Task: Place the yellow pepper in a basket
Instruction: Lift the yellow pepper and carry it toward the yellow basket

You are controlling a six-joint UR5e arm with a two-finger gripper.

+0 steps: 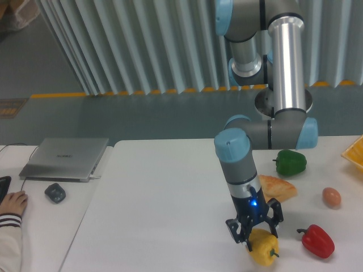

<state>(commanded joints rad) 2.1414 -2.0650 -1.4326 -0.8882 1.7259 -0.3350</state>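
Yellow pepper (262, 249) sits low on the white table (164, 204), near the front edge, right of centre. We see the gripper (254, 238) directly over it, its two dark fingers (234, 232) spread to either side of the pepper's upper half. We cannot tell whether the pads press the skin or merely flank it; the fingers stand apart by the pepper's width. We also cannot tell whether the pepper rests on the table or is just clear of it. A blue light glows on the wrist above the fingers.

We note the basket (355, 153) at the far right edge of the table, only its yellow-orange corner in view, well apart from the pepper.

Other things on the table: a red pepper (317, 241) just right of the yellow one, not touching it; a brown egg (332, 196) beyond that; a flat bread piece (278, 187) partly behind the arm; a green pepper (291, 162) farther back, near the arm's base.

On the left, on a separate grey surface, we see a closed laptop (65, 157), a dark mouse (55, 192), and a person's hand (12, 201) at the frame edge.
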